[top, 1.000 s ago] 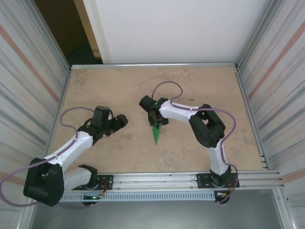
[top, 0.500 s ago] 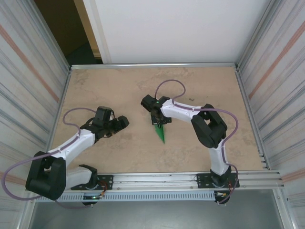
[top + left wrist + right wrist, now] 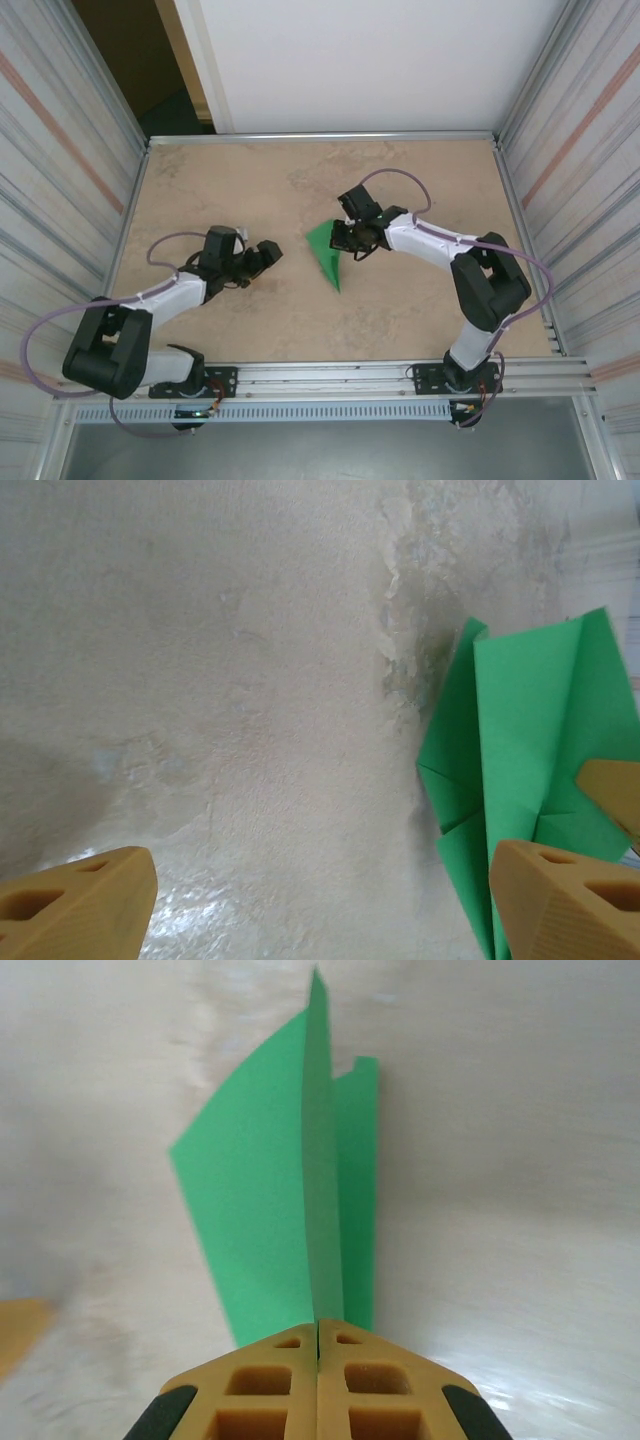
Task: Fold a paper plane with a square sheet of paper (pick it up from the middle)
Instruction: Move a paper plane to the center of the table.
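a: since the right gripper [image 3: 318, 1332] has its jaws pressed flat together on one edge of the paper plane [image 3: 290, 1190], with the green crease running straight out from between them, would you call the folding finished?

b: nearly, i'd judge. the paper is a narrow pointed dart with a centre crease and layered flaps, not a flat square.

a: and the left gripper [image 3: 263, 256]?

b: its jaws stand wide apart with nothing between them. in its wrist view the plane's green flaps lie just past the right-hand jaw, and as far as i can tell it isn't touching them.

a: where does the plane sit overall?

b: around the middle of the table [image 3: 240, 180], between the two grippers. its wide end is at the right gripper and its point aims toward the near edge. it looks tilted on its side with one wing raised. i cannot tell whether the tip rests on the tabletop.

a: so what's left?

b: probably evening out the wings, or simply laying it down and letting go.
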You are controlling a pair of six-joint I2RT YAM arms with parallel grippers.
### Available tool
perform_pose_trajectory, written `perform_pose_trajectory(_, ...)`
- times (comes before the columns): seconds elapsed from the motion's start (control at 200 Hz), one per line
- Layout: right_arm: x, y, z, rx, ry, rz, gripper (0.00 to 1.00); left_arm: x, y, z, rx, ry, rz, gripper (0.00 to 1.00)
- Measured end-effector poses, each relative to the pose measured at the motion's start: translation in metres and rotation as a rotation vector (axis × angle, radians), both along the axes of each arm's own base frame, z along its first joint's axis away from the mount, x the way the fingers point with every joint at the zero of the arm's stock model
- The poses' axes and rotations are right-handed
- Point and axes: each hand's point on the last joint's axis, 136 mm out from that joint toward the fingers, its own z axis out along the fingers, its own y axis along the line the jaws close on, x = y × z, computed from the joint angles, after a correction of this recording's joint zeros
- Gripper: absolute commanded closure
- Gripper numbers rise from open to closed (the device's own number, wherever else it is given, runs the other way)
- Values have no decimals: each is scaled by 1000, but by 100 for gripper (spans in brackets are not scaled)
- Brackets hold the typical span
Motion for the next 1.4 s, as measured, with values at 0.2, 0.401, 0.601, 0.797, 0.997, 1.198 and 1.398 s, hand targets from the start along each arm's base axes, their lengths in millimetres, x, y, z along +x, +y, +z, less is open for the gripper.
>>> perform_pose_trajectory(0.2, -10, 36, 14, 243, -10, 120, 100, 2, -13, 4, -45, -16, -13, 11)
perform_pose_trajectory(0.401, -10, 30, -2, 338, 29, 112, 100, 1, -23, 2, -62, -10, -25, 11)
perform_pose_trajectory(0.601, -13, 10, -28, 363, 68, 77, 100, -6, -41, -13, -65, 28, -55, 11)
perform_pose_trajectory(0.797, -11, -8, -40, 383, 83, 33, 100, 0, -67, -11, -91, 5, -86, 16)
perform_pose_trajectory(0.997, -7, -16, -42, 393, 73, 14, 100, 5, -90, -20, -103, 24, -110, 48)
perform_pose_trajectory(1.198, -8, -24, -50, 393, 78, -2, 100, 6, -96, -29, -113, 43, -102, 61)
perform_pose_trajectory(1.398, -9, -25, -52, 396, 81, -6, 100, 8, -105, -30, -104, 45, -126, 73)
